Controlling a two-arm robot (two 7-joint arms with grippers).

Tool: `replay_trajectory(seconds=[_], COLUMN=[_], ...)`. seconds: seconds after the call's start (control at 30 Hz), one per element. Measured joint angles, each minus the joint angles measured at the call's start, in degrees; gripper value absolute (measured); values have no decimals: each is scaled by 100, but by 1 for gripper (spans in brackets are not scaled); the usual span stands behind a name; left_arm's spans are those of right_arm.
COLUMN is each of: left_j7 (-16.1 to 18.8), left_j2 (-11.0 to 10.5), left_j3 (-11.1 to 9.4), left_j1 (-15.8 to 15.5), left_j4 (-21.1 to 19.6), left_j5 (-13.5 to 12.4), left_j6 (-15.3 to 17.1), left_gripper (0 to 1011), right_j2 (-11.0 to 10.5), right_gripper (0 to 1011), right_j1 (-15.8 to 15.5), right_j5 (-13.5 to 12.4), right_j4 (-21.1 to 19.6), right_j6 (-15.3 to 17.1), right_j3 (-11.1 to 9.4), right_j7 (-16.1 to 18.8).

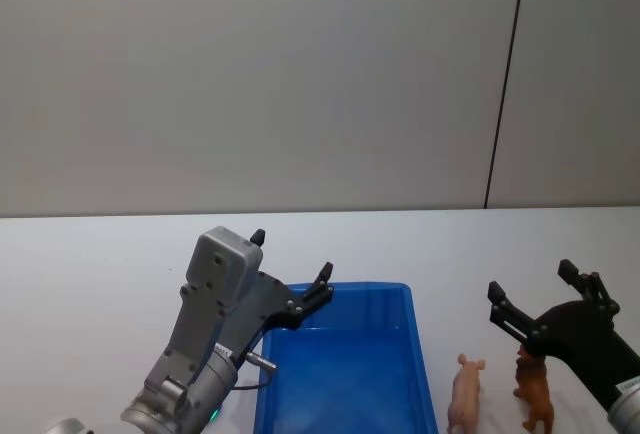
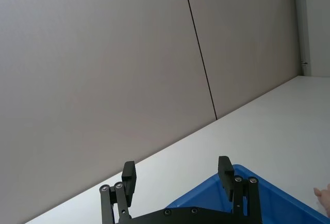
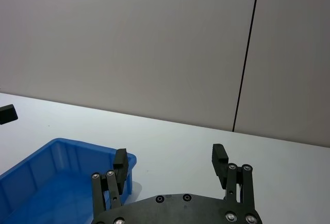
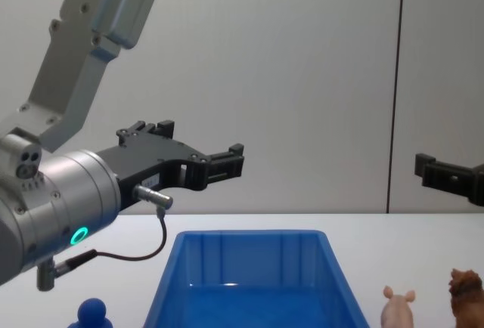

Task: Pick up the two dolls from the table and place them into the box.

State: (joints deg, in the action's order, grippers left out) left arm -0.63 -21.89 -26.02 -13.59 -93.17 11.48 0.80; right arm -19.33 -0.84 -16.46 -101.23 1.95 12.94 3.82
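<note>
No doll is lifted yet: pig and lion stand close together on the bench, just right of the box. The right end effector hovers above them, spread and empty — lowering looks next. The left end effector, also spread, hangs over the box's left rim. Room around the pig is tight.
</note>
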Motion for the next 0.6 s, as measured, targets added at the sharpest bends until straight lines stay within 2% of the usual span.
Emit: replay_trajectory(seconds=[0.6], left_j7=[0], left_j2=[0], left_j3=[0], left_j1=[0], left_j4=[0], left_j5=[0], left_j6=[0], left_gripper=[1003], right_j2=[0], right_gripper=[1001], right_j1=[0], right_j5=[0], right_j4=[0], right_j6=[0], right_j3=[0], right_j7=[0])
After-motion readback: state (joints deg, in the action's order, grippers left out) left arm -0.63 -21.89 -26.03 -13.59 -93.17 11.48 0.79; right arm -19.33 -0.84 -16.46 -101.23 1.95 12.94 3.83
